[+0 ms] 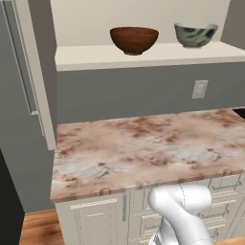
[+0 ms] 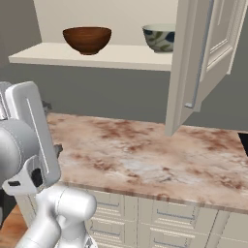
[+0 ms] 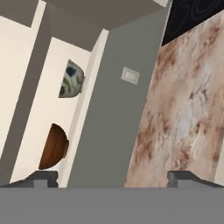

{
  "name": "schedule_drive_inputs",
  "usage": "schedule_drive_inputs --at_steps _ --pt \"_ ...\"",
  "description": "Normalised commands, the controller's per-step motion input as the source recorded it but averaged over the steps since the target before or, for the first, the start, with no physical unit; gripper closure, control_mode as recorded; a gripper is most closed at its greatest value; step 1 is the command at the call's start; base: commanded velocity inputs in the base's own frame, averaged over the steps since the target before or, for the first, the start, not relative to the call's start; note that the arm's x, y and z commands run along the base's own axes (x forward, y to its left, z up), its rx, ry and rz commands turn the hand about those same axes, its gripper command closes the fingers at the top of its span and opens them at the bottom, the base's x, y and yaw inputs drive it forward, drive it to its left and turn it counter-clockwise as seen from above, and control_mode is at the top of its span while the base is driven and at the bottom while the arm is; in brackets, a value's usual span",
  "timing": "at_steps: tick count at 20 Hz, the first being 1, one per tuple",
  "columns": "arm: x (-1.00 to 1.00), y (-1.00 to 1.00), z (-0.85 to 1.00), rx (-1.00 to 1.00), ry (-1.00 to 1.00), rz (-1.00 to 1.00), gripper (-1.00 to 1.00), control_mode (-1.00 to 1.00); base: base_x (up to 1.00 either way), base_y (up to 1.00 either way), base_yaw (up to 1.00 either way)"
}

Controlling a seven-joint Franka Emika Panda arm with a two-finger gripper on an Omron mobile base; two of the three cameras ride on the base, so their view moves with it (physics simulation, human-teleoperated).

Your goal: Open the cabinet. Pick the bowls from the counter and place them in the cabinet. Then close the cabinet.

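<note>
The cabinet stands open, its left door (image 1: 42, 72) and right door (image 2: 198, 58) swung out over the counter (image 1: 143, 143). Both bowls sit upright on the beige cabinet shelf (image 1: 153, 57). The reddish-brown wooden bowl (image 1: 134, 39) is on the left and the grey-green leaf-marked bowl (image 1: 195, 34) on the right, a short gap between them. In the rolled hand view my gripper (image 3: 116, 177) is open, fingertips wide apart with nothing between them. It looks from a distance at the wooden bowl (image 3: 53, 152), the leaf-marked bowl (image 3: 71, 79) and the counter (image 3: 183, 113).
A wall outlet (image 1: 200, 89) sits on the grey backsplash under the shelf. A black cooktop (image 3: 197, 17) borders the counter's right end. Cream base cupboards with drawers (image 2: 160, 218) run below the counter. The right door's lower corner (image 2: 170, 128) hangs well above the stone.
</note>
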Motion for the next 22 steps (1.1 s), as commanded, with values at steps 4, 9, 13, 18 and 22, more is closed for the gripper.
schedule_drive_inputs --at_steps 4,9,13,18,22 --pt "-0.17 -0.21 0.00 0.07 -0.05 0.11 -1.00 -1.00 0.00 0.00 0.00" --pt "-0.01 -0.30 0.00 0.12 0.00 0.12 -1.00 -1.00 0.00 0.00 0.00" --pt "-0.01 -0.30 0.00 0.10 0.00 0.13 -1.00 -1.00 0.00 0.00 0.00" --pt "-0.01 -0.17 0.00 0.04 -0.03 0.11 -1.00 -1.00 0.00 0.00 0.00" --pt "0.00 -0.30 0.00 0.01 -0.08 0.06 -1.00 -1.00 0.00 0.00 0.00"
